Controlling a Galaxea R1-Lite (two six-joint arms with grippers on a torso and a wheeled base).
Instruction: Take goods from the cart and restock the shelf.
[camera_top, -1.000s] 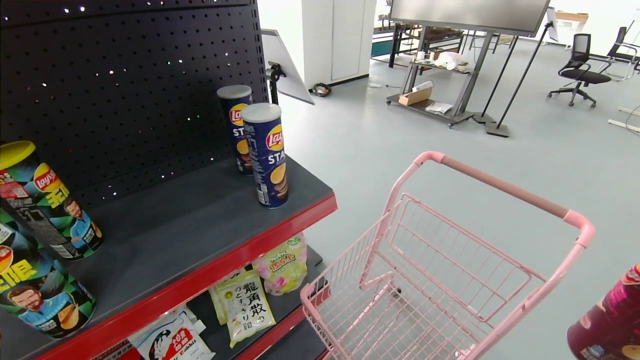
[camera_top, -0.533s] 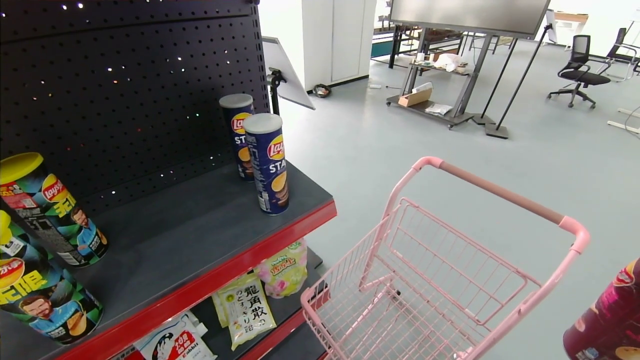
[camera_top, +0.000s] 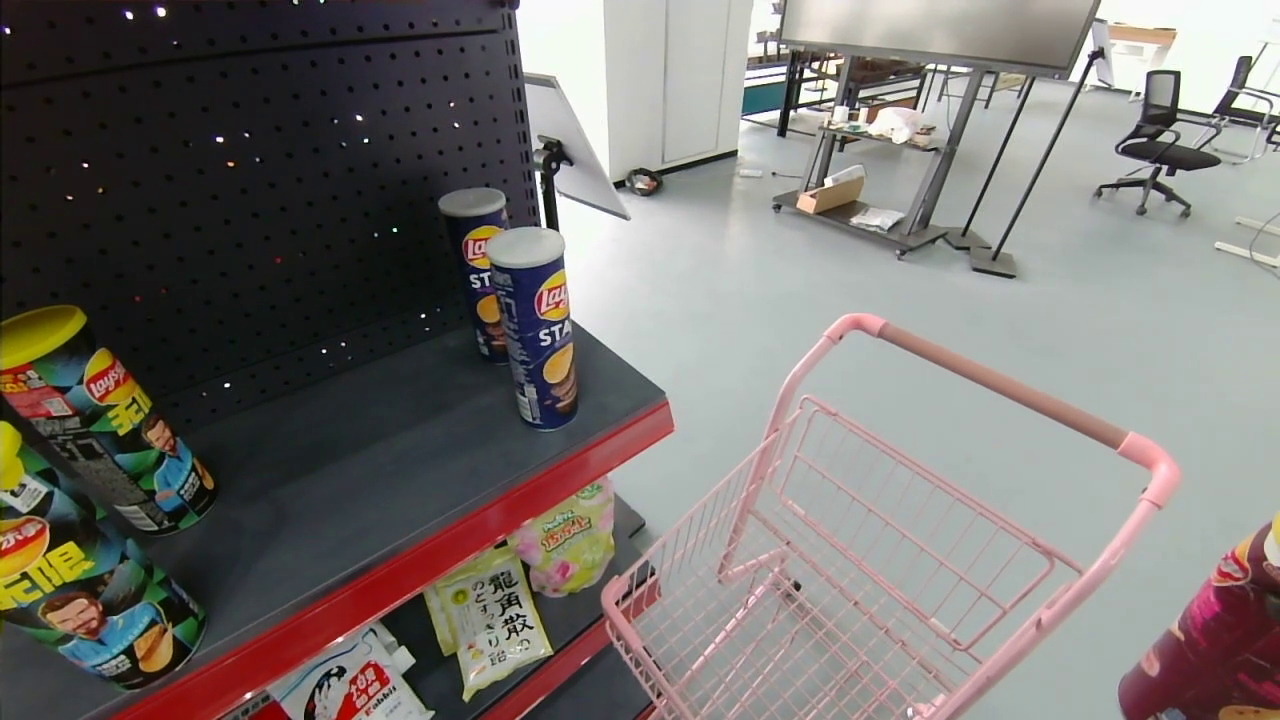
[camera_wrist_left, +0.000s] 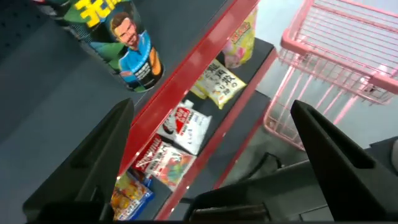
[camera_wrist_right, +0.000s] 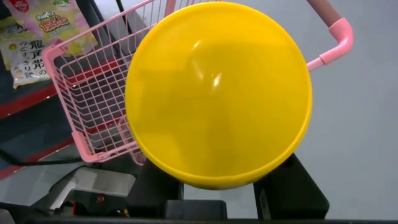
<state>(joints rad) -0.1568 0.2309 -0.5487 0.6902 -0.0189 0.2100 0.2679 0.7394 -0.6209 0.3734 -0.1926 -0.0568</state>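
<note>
Pink wire cart stands on the grey floor, handle bar at its far right end.

Right tool is clenched on the maroon can: dark fingers sit on either side of the can body. In the head view the can is just right of the cart, below the handle's corner and apart from it, and the picture edge cuts it off. In the right wrist view its yellow lid faces the camera, with the cart's basket and handle corner beyond it.

Left tool is released, fingers spread wide with nothing between them. It hangs left of the cart, over the shelf's red front edge.

Shelf is directly left of the cart, a dark board with a red lip and a pegboard back. Its near corner almost meets the cart's basket rim.

On the shelf board:
- Two blue cans stand upright at the end nearest the cart, one right behind the other.
- Two green cans with yellow lids stand at the end farthest from the cart, one nearer the front lip.

Snack bags lie on the lower shelf level, left of the cart's front corner and below the red lip.

Beyond the cart, well apart across the floor, are a wheeled display stand and an office chair.
</note>
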